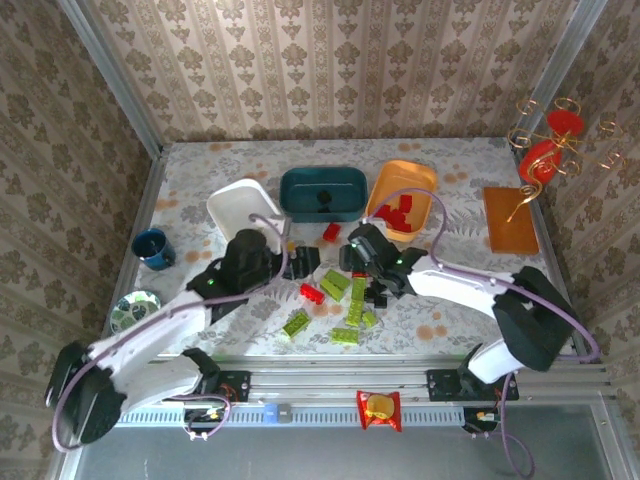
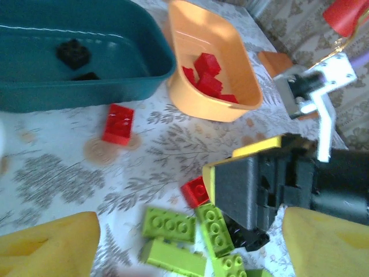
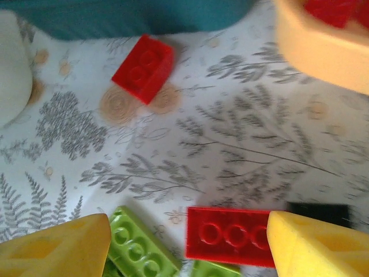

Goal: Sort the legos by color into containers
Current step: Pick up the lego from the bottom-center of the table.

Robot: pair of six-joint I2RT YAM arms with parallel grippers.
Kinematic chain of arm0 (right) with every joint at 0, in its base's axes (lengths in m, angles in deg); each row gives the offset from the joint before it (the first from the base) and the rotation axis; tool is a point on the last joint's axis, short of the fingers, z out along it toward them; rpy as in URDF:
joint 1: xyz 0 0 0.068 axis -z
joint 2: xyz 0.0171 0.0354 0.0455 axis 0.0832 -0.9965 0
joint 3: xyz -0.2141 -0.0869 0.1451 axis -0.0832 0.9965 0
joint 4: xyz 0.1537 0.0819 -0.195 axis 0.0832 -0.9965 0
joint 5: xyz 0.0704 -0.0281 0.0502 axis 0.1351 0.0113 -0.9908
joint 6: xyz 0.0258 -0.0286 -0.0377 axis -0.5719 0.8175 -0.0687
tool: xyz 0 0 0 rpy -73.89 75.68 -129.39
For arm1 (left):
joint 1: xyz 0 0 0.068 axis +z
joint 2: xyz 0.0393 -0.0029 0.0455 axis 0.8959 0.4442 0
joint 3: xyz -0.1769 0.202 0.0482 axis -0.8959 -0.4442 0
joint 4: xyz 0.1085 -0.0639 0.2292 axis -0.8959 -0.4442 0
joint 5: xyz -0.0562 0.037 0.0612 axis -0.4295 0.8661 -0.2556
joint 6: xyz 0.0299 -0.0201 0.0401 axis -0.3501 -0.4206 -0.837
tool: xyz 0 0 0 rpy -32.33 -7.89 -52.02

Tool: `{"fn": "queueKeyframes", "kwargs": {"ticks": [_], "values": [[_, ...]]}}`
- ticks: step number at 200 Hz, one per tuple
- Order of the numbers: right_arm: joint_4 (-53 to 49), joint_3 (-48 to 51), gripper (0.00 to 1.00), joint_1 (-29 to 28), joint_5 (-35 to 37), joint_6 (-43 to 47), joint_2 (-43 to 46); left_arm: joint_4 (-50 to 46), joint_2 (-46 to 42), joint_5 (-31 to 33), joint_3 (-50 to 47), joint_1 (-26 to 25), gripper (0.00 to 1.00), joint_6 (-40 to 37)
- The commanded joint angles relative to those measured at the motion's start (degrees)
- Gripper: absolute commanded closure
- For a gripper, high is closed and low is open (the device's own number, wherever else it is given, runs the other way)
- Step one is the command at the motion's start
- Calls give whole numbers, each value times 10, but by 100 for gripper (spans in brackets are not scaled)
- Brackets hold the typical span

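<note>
Yellow fingers (image 3: 52, 248) of the right end effector (image 3: 187, 231) are standing apart over a red lego (image 3: 230, 235) on the counter (image 3: 242, 144), apparently lining up a pick. The next move calls for closing squarely, then carrying it to the orange tray (image 3: 323, 52). The left end effector (image 2: 190, 228) is hanging spread and empty above green legos (image 2: 173, 225).

A robot test booth dressed like a home: damask-patterned beige wallpaper panels (image 1: 340, 60) in bare aluminium framing (image 1: 115, 78) enclose a desk (image 1: 450, 170) with a floral-printed white cover.
</note>
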Motion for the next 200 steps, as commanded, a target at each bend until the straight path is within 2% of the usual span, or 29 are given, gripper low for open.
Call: {"fn": "queueKeyframes", "kwargs": {"ticks": [1, 30, 64, 113, 169, 200], "values": [[-3, -52, 26, -31, -57, 59, -52, -71, -82, 69, -51, -3, 13, 11], [-37, -115, 28, -85, -69, 130, -110, -141, -173, 112, -65, -3, 12, 9], [-79, -179, 37, -114, -101, 174, -167, -186, -219, 142, -51, -1, 11, -5], [-135, -239, 54, -117, -79, 186, -231, -194, -227, 134, -44, 1, 10, -13], [-154, -231, 55, -130, -72, 198, -243, -190, -223, 136, -45, 5, 8, -18], [-150, -221, 62, -133, -82, 196, -244, -194, -218, 139, -39, 9, 8, -22]]}}
